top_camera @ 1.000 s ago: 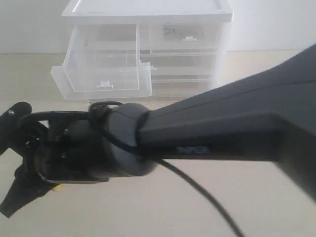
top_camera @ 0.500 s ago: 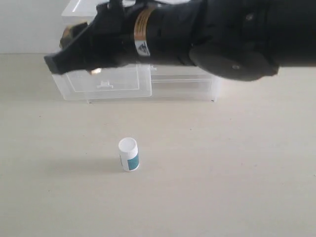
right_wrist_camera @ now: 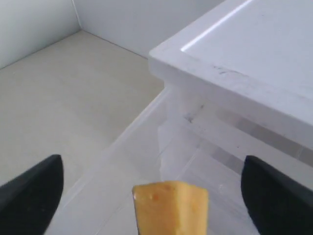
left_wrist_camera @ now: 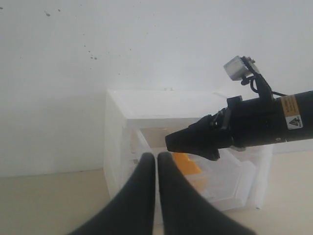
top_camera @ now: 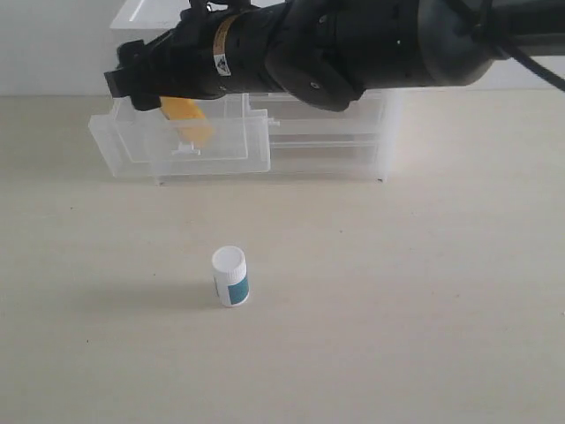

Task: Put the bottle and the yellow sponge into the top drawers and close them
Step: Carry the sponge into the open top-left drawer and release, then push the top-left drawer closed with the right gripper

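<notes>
The bottle (top_camera: 230,276), white with a teal label, stands upright on the table, alone and well in front of the cabinet. The left top drawer (top_camera: 132,146) is pulled out. The yellow sponge (top_camera: 191,119) stands on end inside it, under my right gripper (top_camera: 128,84). That gripper's fingers (right_wrist_camera: 32,191) are spread wide, and the sponge (right_wrist_camera: 171,205) sits between them touching neither. My right arm hides the other top drawer. My left gripper (left_wrist_camera: 156,159) is shut with nothing in it, off to the cabinet's side, and sees the sponge (left_wrist_camera: 186,164) through the drawer wall.
The translucent white cabinet (top_camera: 353,150) stands at the back of the beige table against a white wall. My right arm (top_camera: 371,44) stretches across its upper front. The wider lower drawers are pushed in.
My right arm rose from low over the table to the open left top drawer. Its jaws have since spread wide, and the sponge now stands free in the drawer.
</notes>
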### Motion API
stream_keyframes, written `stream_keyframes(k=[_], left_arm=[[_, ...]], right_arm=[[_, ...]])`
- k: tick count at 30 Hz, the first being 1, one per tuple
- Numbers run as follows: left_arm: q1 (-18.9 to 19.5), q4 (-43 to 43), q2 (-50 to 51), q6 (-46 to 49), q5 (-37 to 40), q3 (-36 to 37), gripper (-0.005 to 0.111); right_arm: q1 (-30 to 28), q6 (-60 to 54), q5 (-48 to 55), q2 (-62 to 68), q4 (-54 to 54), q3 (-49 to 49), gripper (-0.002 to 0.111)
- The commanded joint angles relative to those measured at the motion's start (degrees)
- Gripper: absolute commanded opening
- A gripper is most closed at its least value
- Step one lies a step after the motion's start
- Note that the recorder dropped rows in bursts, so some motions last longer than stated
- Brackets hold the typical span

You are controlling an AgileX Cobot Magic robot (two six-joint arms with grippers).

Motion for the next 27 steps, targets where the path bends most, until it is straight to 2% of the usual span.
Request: stream_keyframes(k=[1,5,7,9,12,17,20,25,27], left_arm=[[0.2,-0.1,-0.4,-0.3,-0.6,0.3,0.004],[0.2,-0.1,-0.4,-0.1,-0.6,0.6,0.004],[0.2,-0.1,-0.4,-0.1,-0.5,0.6,0.004],[0.2,-0.1,-0.4,-0.1,-0.6,0.6,0.004],[0.2,-0.1,-0.4,-0.1,-0.6,0.6,0.004],[0.2,-0.1,-0.4,-0.2,-0.6,0.6,0.004],[0.2,-0.1,-0.4,-0.3,-0.7,0.6,0.004],[0.2,-0.1,-0.4,-0.3,-0.7,0.6,0.004],[0.2,-0.1,-0.4,-0.3,-0.7,0.6,0.004]], right_arm=[[-0.3,-0.9,-0.9,-0.6,-0.2,-0.4,0.105],[-0.1,-0.9,3.7,-2.8,0.2,-0.5,0.102],[0.4,-2.5,10.2,-5.6,0.0,-0.5,0.089],[1.2,-6.3,15.5,-8.3,0.0,-0.4,0.063],[3.3,-8.5,19.1,-12.7,0.3,2.3,-0.001],[8.7,-8.9,19.6,-17.2,1.5,10.9,0.002],[11.7,-8.9,14.4,-15.7,0.4,15.5,0.002],[11.0,-8.9,4.8,-10.4,-0.7,17.0,0.002],[9.9,-8.9,4.0,-8.8,-0.7,16.1,0.002]])
